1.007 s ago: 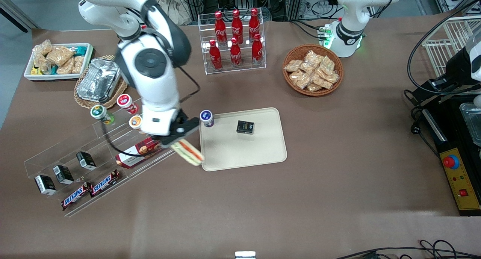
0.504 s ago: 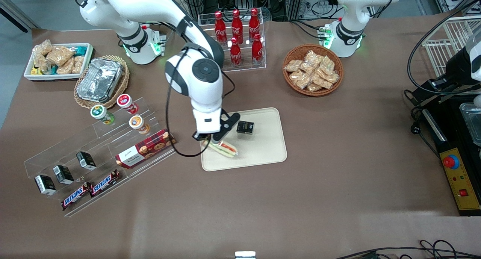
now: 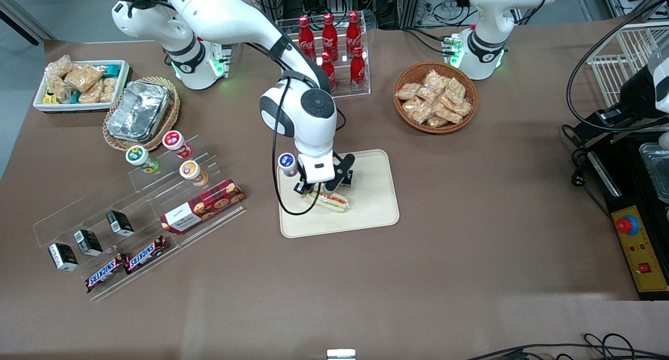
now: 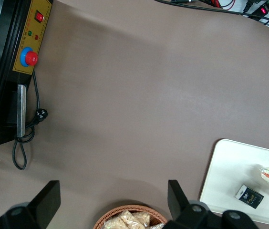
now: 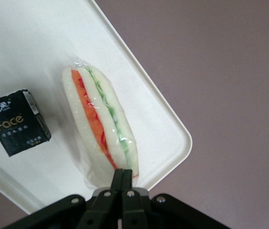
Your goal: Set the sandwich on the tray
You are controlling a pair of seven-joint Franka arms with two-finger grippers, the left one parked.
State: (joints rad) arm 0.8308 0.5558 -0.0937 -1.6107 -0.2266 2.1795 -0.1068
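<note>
Pinched at one narrow end of the sandwich (image 5: pixel 101 129), the fingers (image 5: pixel 121 183) of the gripper (image 3: pixel 320 188), drawn close with only the wrapped corner between them. Hung low over the tray (image 3: pixel 373 216), roughly at its middle, with the sandwich either just above the tray floor or already touching it; contact not certain. Extended away from the fingertips, the wedge, cut edge up: red-orange and green filling stripes between pale bread, all under thin clear film. Judged light, soft and easily crushed; film probably slick, so a gentle hold across the bread faces near a corner seemed safest, not a squeeze on the filling edge. Beside the sandwich, a little apart from the fingers, a small black box (image 5: pixel 17 121) marked "Face", flat on the tray. Farther out from the fingers, a blue-lidded cup (image 3: pixel 287 164) at the tray's rim. Farther still, a clear rack of cola bottles (image 3: pixel 328 54) and a wicker basket of snack packets (image 3: pixel 435 97).
</note>
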